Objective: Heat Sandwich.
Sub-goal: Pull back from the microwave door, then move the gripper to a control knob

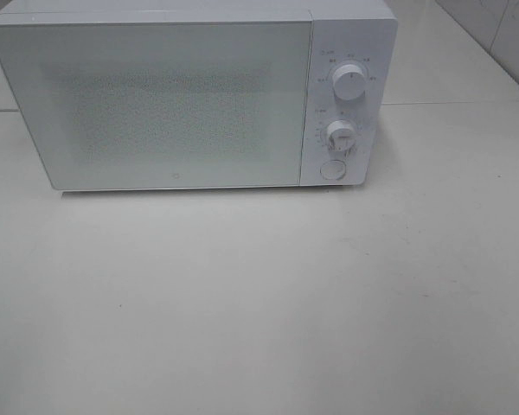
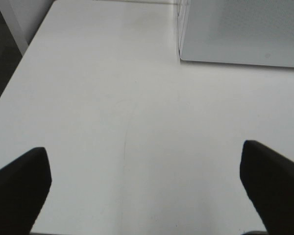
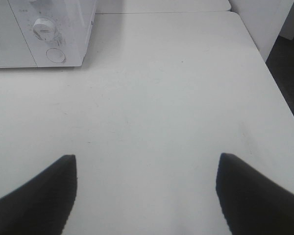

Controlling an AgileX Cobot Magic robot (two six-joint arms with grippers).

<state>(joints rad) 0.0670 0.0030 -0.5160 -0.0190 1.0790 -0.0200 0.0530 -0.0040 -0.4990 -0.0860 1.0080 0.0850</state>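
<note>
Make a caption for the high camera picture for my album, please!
A white microwave, door shut, with two knobs above a round button, stands on a white table.

A pale, off-white tabletop [image 1: 259, 303] carries a single white microwave [image 1: 156, 95], which stands on it towards the far edge with its door shut, facing the near side. Its two knobs and round button are on the right of its front. A thin seam crosses the tabletop level with the microwave.

White microwave [image 1: 195, 91], dotted grey door [image 1: 151, 108], white table [image 1: 259, 303]
</note>
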